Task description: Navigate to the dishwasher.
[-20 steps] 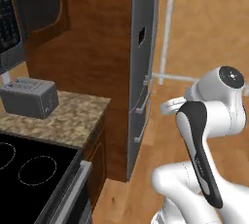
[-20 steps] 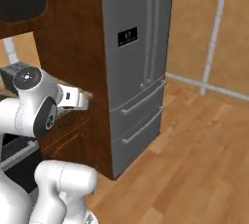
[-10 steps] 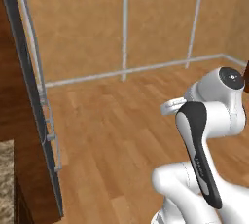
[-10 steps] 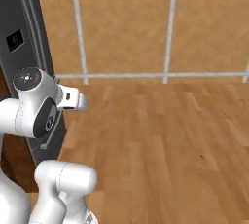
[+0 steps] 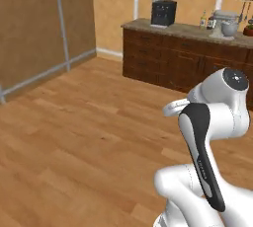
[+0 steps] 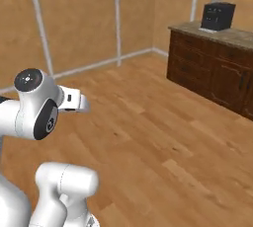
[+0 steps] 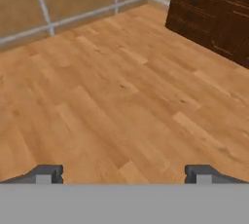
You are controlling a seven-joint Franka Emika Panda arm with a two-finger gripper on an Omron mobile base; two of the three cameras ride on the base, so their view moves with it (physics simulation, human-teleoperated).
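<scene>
The light plank wood floor [image 5: 84, 137] looks smooth with a soft sheen. The dark brown wooden cabinets [image 5: 183, 63] carry a speckled stone worktop [image 5: 188, 28]; the white arm [image 5: 217, 117] is glossy plastic.

Open claw [image 7: 124, 174] over wooden floor [image 7: 121, 96], near cabinets [image 7: 214, 13].
</scene>
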